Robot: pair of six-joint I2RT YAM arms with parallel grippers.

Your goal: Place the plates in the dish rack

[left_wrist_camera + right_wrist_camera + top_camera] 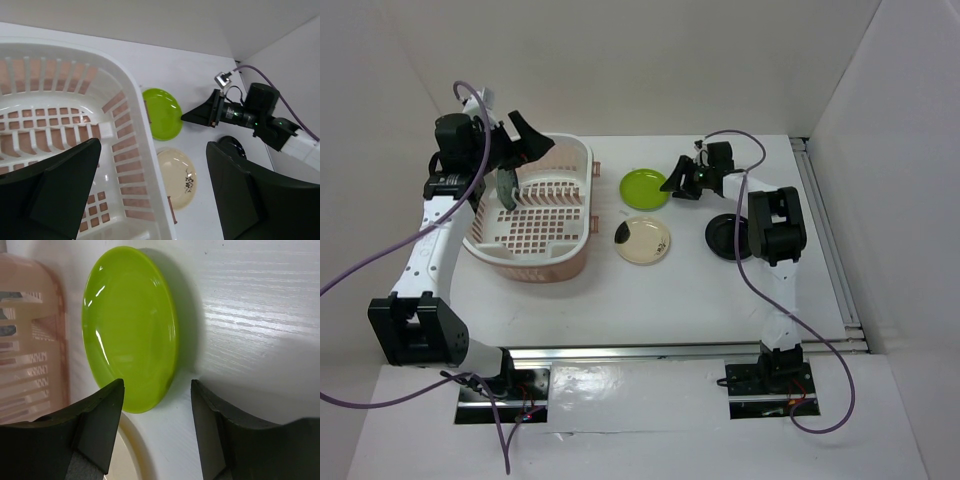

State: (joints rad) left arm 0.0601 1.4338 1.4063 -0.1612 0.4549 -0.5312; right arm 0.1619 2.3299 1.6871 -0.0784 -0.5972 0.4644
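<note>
The right pincer [675, 176] is hovering, jaws spread, near centre frame — the lime green plate [644, 187] is lying flat on the counter [670, 300] just left of it in the frame, between it and the dish rack [535, 272].

Legible text, labels, brands, numbers, signs: none in any view. Only markings noted: a dark blotch on the cream plate [643, 240], at its edge nearest the dish rack [545, 265]; a motif, not lettering; and small dark marks, not legible, on its opposite side.
</note>
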